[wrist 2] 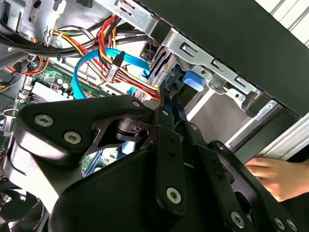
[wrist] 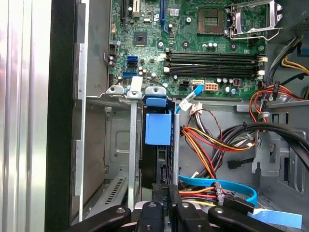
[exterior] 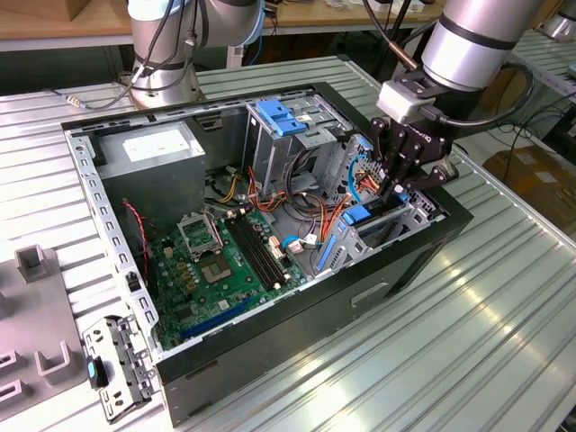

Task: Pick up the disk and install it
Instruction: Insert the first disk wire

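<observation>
The disk (exterior: 360,214) stands on edge in a narrow metal bay at the corner of the open computer case (exterior: 396,270) on the exterior view's right. Its black body and blue carrier frame (wrist: 158,129) show in the first wrist view, and a blue tab (wrist 2: 192,80) in the second wrist view. My gripper (exterior: 393,191) reaches down into that bay from above. Its black fingers (wrist 2: 166,121) sit close together, pinching the disk's end. The gripper (wrist: 168,195) sits at the bay's mouth in the first wrist view.
Red, yellow and blue cables (wrist: 212,145) crowd the space beside the bay. The green motherboard (exterior: 225,261), a grey power-supply box (exterior: 148,148) and a cage with a blue latch (exterior: 279,121) fill the case. A person's hand (wrist 2: 275,176) rests outside the case wall. Grey fixtures (exterior: 36,261) lie at the exterior view's left.
</observation>
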Controlling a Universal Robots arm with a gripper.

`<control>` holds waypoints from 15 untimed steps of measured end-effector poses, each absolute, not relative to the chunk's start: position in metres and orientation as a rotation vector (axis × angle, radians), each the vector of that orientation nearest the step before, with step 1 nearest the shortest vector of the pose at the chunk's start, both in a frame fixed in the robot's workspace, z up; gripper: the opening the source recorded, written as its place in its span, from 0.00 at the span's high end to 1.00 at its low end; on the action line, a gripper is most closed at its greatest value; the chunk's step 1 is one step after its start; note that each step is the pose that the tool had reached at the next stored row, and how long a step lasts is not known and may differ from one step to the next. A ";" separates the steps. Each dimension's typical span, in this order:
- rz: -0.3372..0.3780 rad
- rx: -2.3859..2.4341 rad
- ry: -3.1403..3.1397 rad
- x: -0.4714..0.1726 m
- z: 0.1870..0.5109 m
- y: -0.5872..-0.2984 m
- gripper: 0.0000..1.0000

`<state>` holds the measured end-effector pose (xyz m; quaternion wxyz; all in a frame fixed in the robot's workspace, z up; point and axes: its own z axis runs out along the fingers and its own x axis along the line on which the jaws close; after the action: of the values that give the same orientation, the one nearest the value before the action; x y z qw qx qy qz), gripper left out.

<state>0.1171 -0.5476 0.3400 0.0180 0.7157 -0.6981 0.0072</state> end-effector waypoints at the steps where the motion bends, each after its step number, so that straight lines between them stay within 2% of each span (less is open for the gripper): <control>1: 0.022 2.223 -2.168 0.117 0.341 -0.548 0.82; 2: 0.023 2.223 -2.168 0.117 0.343 -0.548 0.76; 11: 0.024 2.222 -2.168 0.117 0.362 -0.548 0.76; 12: 0.024 2.222 -2.168 0.117 0.362 -0.548 0.77; 13: 0.024 2.222 -2.168 0.117 0.362 -0.548 0.89; 15: 0.024 2.222 -2.168 0.117 0.362 -0.547 0.89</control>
<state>0.1171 -0.5475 0.3618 0.0186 0.7157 -0.6981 0.0077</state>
